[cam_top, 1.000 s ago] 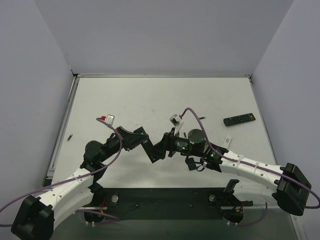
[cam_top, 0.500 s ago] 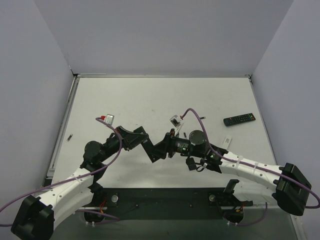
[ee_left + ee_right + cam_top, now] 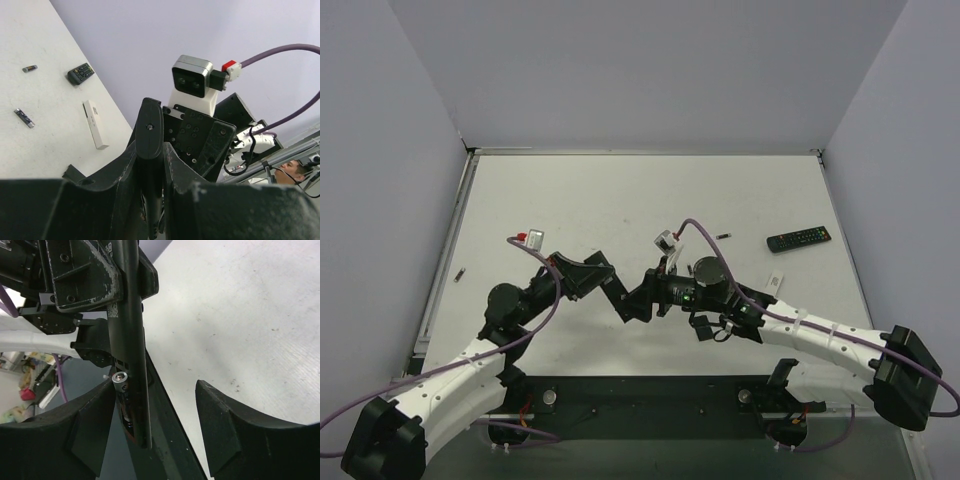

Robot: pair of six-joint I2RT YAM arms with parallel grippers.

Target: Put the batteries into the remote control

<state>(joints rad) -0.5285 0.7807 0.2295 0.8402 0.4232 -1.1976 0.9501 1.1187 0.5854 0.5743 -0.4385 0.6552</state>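
My left gripper (image 3: 610, 268) is shut on a black remote control (image 3: 630, 302), held on edge above the table's near middle. In the left wrist view the remote control (image 3: 149, 127) is a thin dark slab clamped between the fingers (image 3: 120, 185) of my left gripper (image 3: 150, 159). My right gripper (image 3: 660, 292) meets it from the right. In the right wrist view a battery (image 3: 120, 382) with a shiny metal end lies along the remote control (image 3: 127, 315), close to the left finger (image 3: 92, 427). My right gripper (image 3: 155, 412) is open, its other finger well away. Two loose batteries (image 3: 29, 68) (image 3: 24, 118) lie on the table.
A second black remote (image 3: 798, 238) lies at the table's right, with one loose battery (image 3: 724, 237) to its left. A white strip (image 3: 775, 283) lies by the right arm. A small dark piece (image 3: 460, 272) sits just inside the table's left edge. Grey walls enclose the table.
My right gripper's jaws narrowed and then widened again beside the remote control. The right wrist edged slightly up and left. The left gripper kept its hold.
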